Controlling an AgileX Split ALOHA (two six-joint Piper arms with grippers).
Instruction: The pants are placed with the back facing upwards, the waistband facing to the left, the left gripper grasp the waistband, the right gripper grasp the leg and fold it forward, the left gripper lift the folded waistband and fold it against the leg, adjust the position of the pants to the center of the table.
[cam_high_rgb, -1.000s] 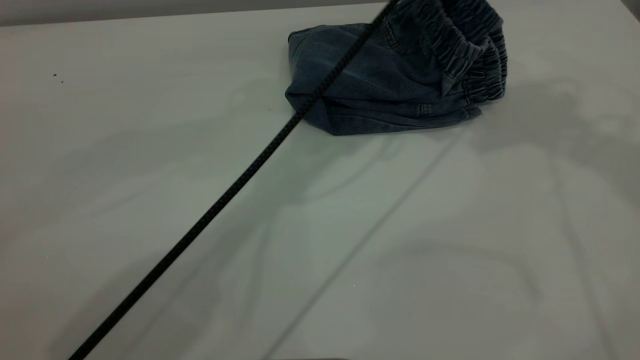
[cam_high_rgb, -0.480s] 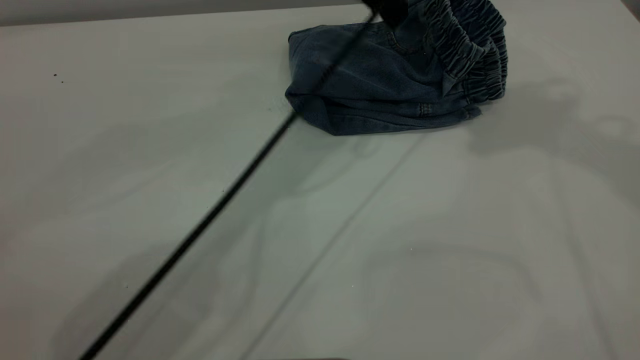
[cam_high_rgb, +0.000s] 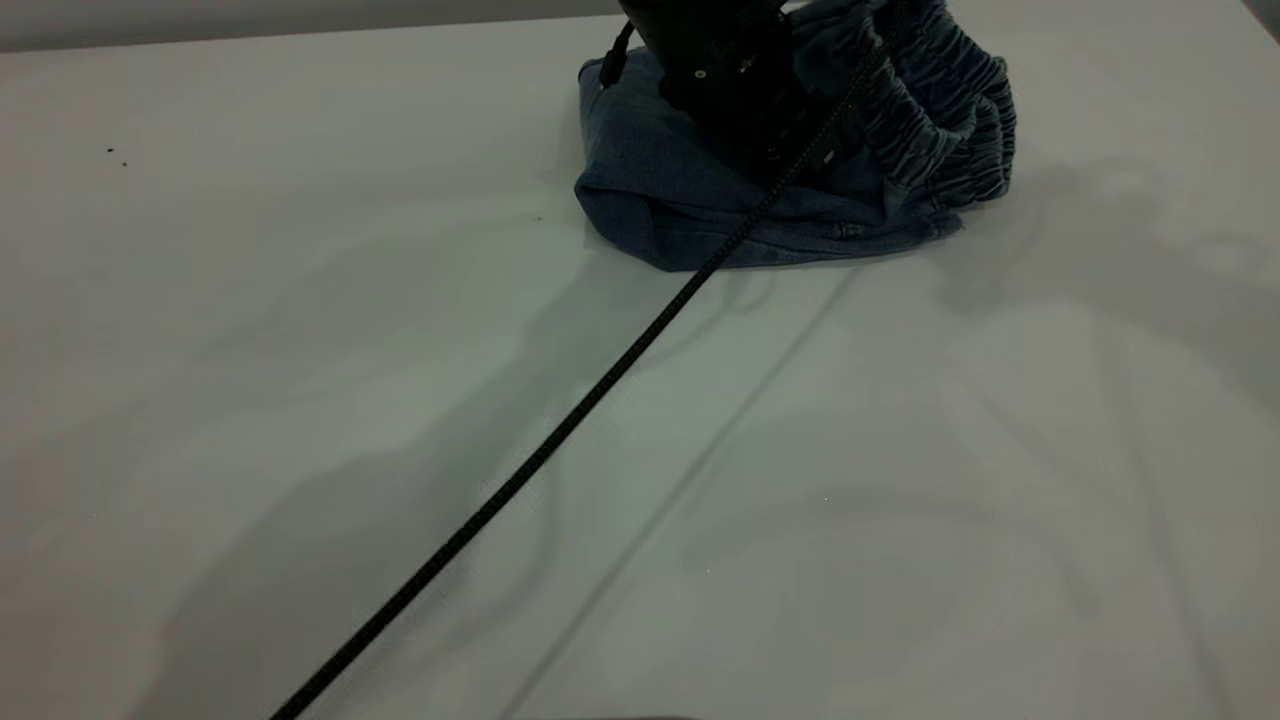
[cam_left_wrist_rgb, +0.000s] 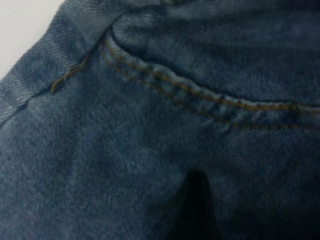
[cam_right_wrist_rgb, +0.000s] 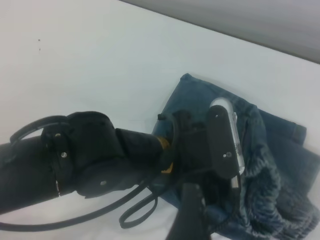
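Blue denim pants (cam_high_rgb: 690, 195) with tan stitching lie on the white-grey table (cam_high_rgb: 300, 300).

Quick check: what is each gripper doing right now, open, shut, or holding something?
Left gripper: down on the folded pants; its state cannot be told.
Right gripper: not in view; only its wrist camera looks down at the left arm over the pants.

A pale white-grey counter (cam_high_rgb: 300, 300) fills nearly the whole scene, crossed by soft grey shadows, with a darker grey wall (cam_high_rgb: 250, 20) along its far edge.
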